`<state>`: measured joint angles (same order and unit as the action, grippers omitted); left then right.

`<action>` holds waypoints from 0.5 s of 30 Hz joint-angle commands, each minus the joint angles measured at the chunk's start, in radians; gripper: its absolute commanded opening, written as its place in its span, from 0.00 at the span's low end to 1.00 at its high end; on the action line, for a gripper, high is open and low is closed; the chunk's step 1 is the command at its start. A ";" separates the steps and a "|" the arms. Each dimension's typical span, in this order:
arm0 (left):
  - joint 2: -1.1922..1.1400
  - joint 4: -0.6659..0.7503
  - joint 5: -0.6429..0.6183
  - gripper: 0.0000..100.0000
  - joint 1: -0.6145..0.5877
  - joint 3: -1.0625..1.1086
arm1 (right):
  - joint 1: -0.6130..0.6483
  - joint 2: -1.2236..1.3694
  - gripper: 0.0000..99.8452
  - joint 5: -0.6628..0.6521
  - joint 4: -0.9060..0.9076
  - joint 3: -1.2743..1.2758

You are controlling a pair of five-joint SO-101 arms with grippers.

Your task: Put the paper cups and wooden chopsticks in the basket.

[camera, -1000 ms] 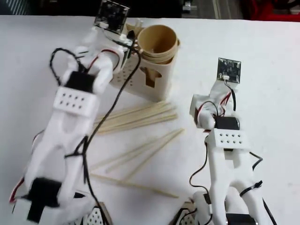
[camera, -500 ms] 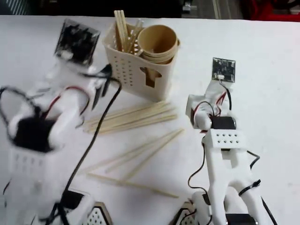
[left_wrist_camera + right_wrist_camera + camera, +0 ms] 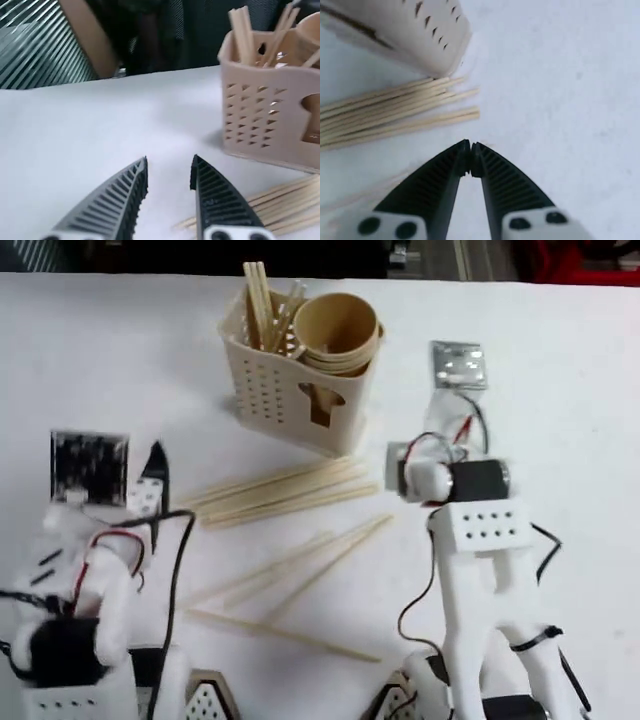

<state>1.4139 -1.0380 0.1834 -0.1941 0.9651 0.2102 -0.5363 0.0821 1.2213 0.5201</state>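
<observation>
The left fingers (image 3: 116,204) are spread with nothing between them. They hang above the tabletop (image 3: 560,390), in front of the basket (image 3: 268,390) and off toward its perforated side. The right fingers (image 3: 434,186) are pressed together and empty, their tips near one end of the bundle of wooden chopsticks (image 3: 285,490) that lies at the foot of the basket. Farther out from the basket, more loose chopsticks (image 3: 300,568) lie scattered and crossing on the tabletop. Inside the basket, stacked paper cups (image 3: 337,330) fill one side. Several upright chopsticks (image 3: 257,298) stand in the other side, sticking out above its rim.
</observation>
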 commanded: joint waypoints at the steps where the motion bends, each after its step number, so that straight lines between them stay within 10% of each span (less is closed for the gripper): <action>1: 0.105 0.080 0.034 0.15 -0.048 0.164 | 0.058 -0.022 0.02 0.132 0.073 -0.026; 15: 0.364 0.173 0.048 0.15 -0.070 0.569 | 0.162 0.010 0.15 0.318 -0.061 0.218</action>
<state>1.7315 -0.8892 0.2202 -0.2463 1.5175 0.3698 -0.5363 0.3874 1.2367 0.7304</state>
